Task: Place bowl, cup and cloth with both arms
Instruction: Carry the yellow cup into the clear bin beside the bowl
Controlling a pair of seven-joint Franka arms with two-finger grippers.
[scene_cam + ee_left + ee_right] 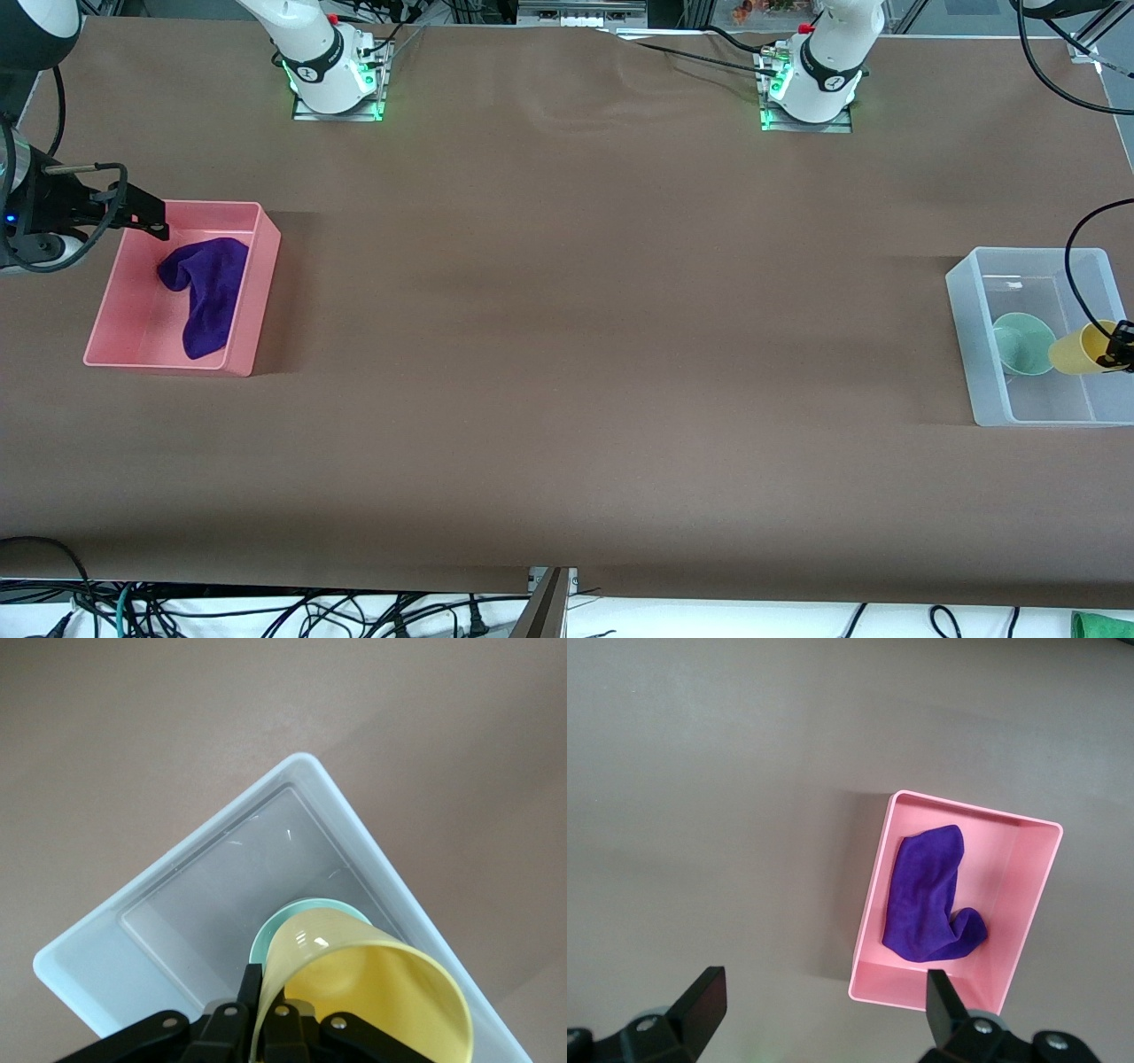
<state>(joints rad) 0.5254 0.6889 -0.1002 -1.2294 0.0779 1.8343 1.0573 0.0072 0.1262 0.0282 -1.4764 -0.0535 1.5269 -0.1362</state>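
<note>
We note a pink bin (266, 266) at the middle left of the front view, toward the right arm's end of the tabletop (585, 354). The cloth (208, 292) lies inside it, purple and crumpled, stretched along the bin's length. At the middle right of that view, toward the left arm's end, stands a clear bin (970, 319). The bowl (1023, 344) rests inside it, pale green and upright.

We find the left end effector (1118, 347) at the right edge of the front view, over the clear bin. It is clamped on the rim of the cup (1076, 352); the left wrist view shows one finger (250, 997) outside the yellow wall. The cup is held tilted, just above the bowl, and in the left wrist view it covers most of the bowl.

The right end effector (146, 217) hangs over the corner of the pink bin at the left of the front view. Its fingers (941, 1001) stand wide apart and hold nothing.

The tabletop is covered in plain brown sheeting. Both arm bases (337, 71) stand along the top of the front view, green lights at their mounts. Cables (266, 611) run along the bottom edge.
</note>
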